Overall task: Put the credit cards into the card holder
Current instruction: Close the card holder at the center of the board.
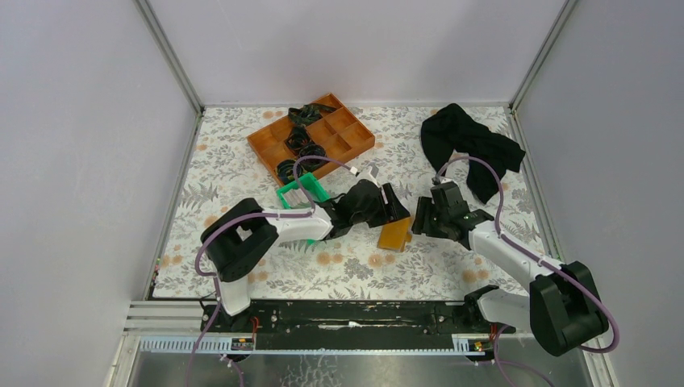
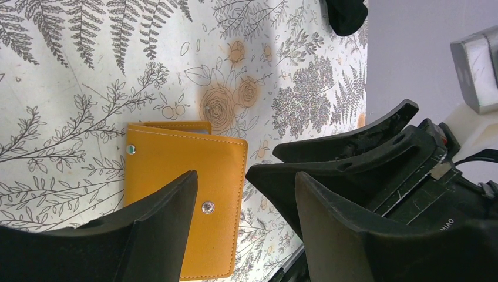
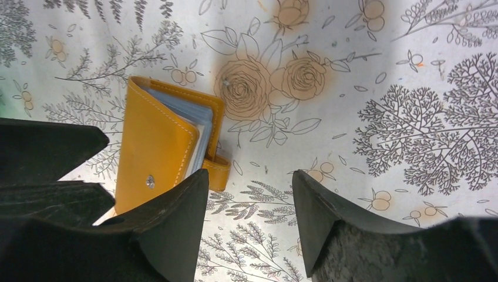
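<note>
- Holder (image 1: pixel 395 234) lies on the desk (image 1: pixel 363 270), right between the left jaws and right jaws. Its flap is unsnapped, and pale sleeves peek out in the right wrist view.
- Both sets of jaws stand apart and empty, nearly nose to nose over it.
- Looks like the opening step to me. I can't spot any cards.
- Next I'd pin one cover and peel the other back, which is tight with both so close.
- Bin (image 1: pixel 300 193) sits just behind the left side; there's bare desk toward me.
</note>
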